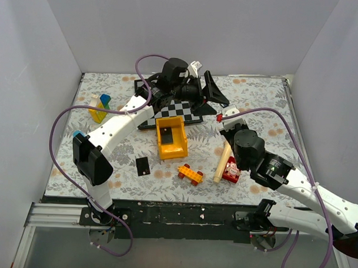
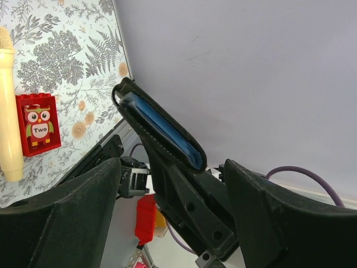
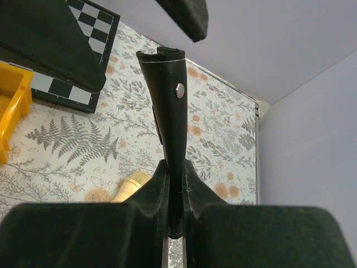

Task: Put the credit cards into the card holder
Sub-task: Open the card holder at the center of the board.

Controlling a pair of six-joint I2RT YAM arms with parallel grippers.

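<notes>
Wallet prep, I'd say. My right gripper is clamped on the black folding snap-tab card holder, upright beyond the yellow plastic bin. My left gripper is spread apart astride it. Next: open a pocket, fetch a card. Count: one holder, one thin black card left of the bin (dark item inside it, maybe a second).

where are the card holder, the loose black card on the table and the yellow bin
card holder point(image 3: 172, 117), right wrist view, black outer face below the snap
black card point(image 1: 142, 165), top view, middle of its flat face
yellow bin point(image 1: 174, 150), top view, its near wall
</notes>
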